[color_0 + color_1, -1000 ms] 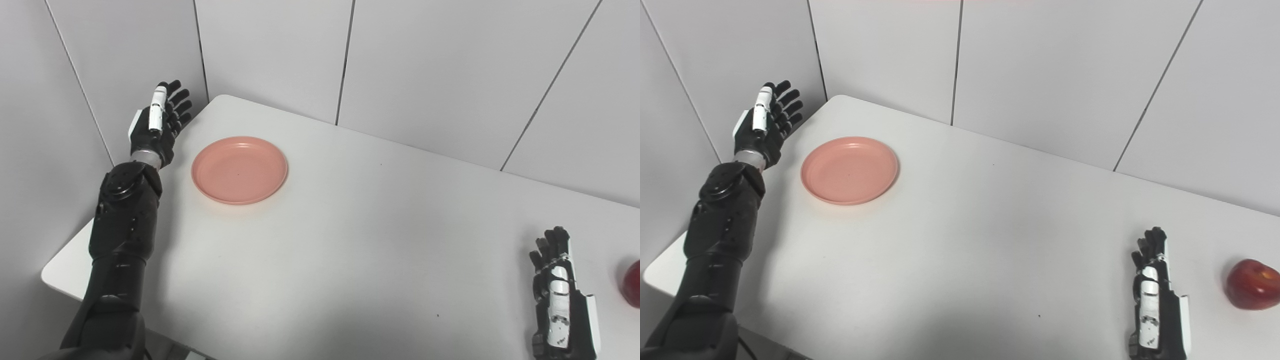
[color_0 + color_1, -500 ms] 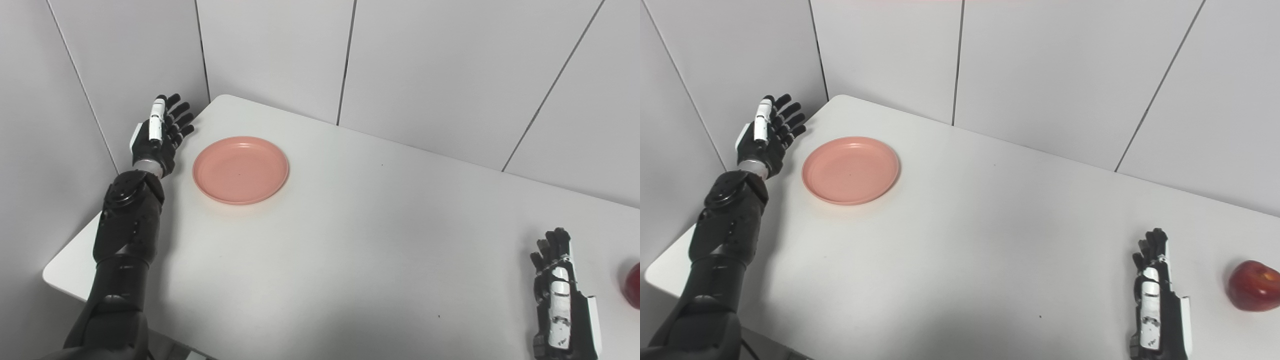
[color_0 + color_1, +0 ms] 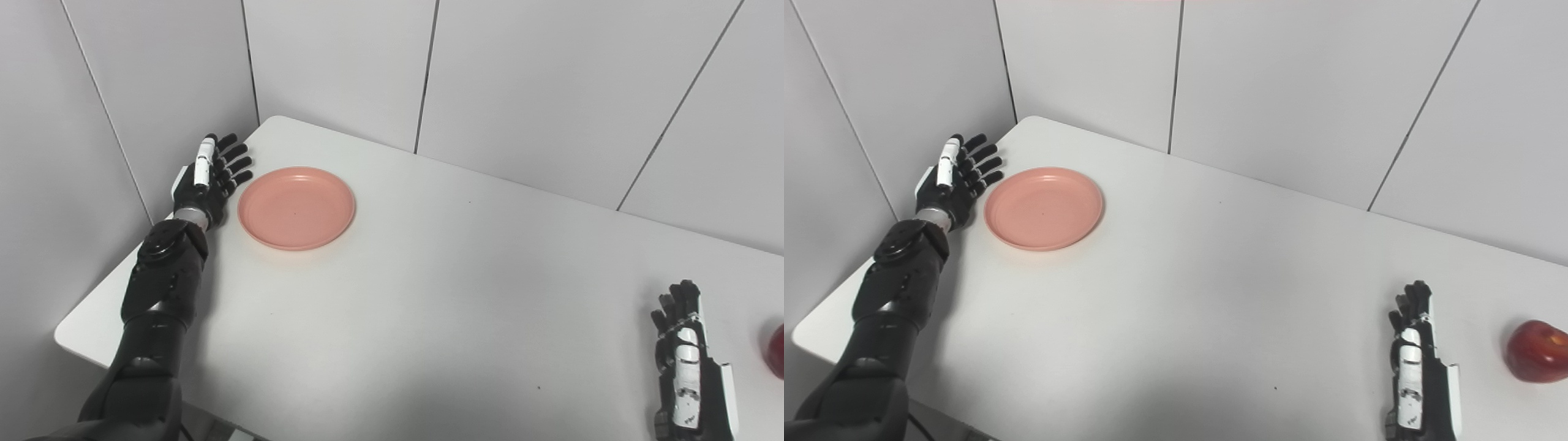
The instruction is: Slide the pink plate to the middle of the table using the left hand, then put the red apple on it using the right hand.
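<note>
The left hand's fingers (image 3: 979,160) are spread apart and straight, holding nothing, in the upper left of the frame. The left hand (image 3: 952,180) stands on edge, thumb side up, just beside the left rim of the plate (image 3: 1044,208); whether it touches the rim cannot be told. Its black forearm runs down to the lower left corner, over the counter's left edge.

The right hand's fingers (image 3: 1415,300) lie straight and loosely apart, empty, pointing toward the top of the frame. The right hand (image 3: 1418,367) is at the lower right, low over the counter (image 3: 1213,294); contact with the surface cannot be told. Its wrist leaves the bottom edge.

The pink plate lies flat and empty in the upper left part of the white counter, near the far left corner and well left of the middle. The apple (image 3: 1536,351), red, sits on the counter at the right edge of the frame, near the right hand but apart from it. Grey wall panels stand behind the counter.
</note>
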`<state>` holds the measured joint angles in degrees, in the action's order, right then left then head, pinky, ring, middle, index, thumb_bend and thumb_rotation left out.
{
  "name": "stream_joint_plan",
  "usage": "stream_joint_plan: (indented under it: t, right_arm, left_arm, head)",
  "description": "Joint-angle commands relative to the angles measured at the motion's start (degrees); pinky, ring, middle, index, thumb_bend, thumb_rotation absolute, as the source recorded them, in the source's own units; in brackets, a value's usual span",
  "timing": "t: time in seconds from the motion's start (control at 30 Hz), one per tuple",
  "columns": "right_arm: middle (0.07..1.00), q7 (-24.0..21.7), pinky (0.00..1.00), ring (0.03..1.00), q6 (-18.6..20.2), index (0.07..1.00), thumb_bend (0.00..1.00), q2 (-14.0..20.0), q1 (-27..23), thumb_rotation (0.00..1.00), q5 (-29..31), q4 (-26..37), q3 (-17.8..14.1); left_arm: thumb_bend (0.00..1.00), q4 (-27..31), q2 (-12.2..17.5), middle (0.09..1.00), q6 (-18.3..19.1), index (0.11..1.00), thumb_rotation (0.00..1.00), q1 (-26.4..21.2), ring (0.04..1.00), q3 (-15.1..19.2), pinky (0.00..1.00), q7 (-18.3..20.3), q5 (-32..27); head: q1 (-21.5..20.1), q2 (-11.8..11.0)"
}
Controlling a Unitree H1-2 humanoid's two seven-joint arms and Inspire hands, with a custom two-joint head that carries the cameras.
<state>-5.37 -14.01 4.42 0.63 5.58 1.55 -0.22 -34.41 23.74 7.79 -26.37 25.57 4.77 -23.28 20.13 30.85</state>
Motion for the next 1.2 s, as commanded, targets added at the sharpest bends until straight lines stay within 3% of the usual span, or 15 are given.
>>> stream_joint_plan:
  t: [0.0,0.37,0.83,0.97,1.17]
  right_arm:
    - [1.0,-0.19,1.0,0.999,-0.46,1.0,0.17,0.42,3.12,1.0,0.1,-3.08,-0.46]
    - [1.0,-0.02,1.0,0.995,0.2,1.0,0.18,0.39,3.35,1.0,-0.13,-2.55,-0.47]
    - [1.0,-0.3,1.0,0.994,-0.17,1.0,0.18,0.34,3.42,1.0,0.2,-2.5,-0.39]
    - [1.0,-0.41,1.0,0.994,-0.31,0.999,0.18,0.35,3.37,1.0,0.46,-2.62,-0.41]
    - [1.0,-0.48,1.0,0.998,-0.48,1.0,0.18,0.34,3.34,1.0,0.53,-2.78,-0.39]
  left_arm:
    - [0.35,-0.85,2.46,0.838,-1.74,0.828,1.0,-3.5,0.839,0.05,0.85,2.02,-0.89]
    - [0.34,-7.13,2.1,0.754,-0.31,0.75,1.0,-5.98,0.744,0.84,0.73,5.15,-2.53]
    - [0.34,-9.38,1.14,0.776,0.52,0.766,1.0,-7.21,0.756,-1.07,0.72,6.9,-2.98]
    - [0.33,-7.67,0.37,0.774,1.09,0.764,1.0,-6.7,0.755,-2.04,0.71,6.93,-2.49]
    - [0.33,-3.24,-1.22,0.791,5.08,0.78,1.0,-5.86,0.774,-2.33,0.74,6.24,-3.83]
  head:
    - [0.03,0.1]
    - [-0.08,0.14]
    - [-0.59,0.32]
    - [-0.71,0.36]
    - [-0.89,0.42]
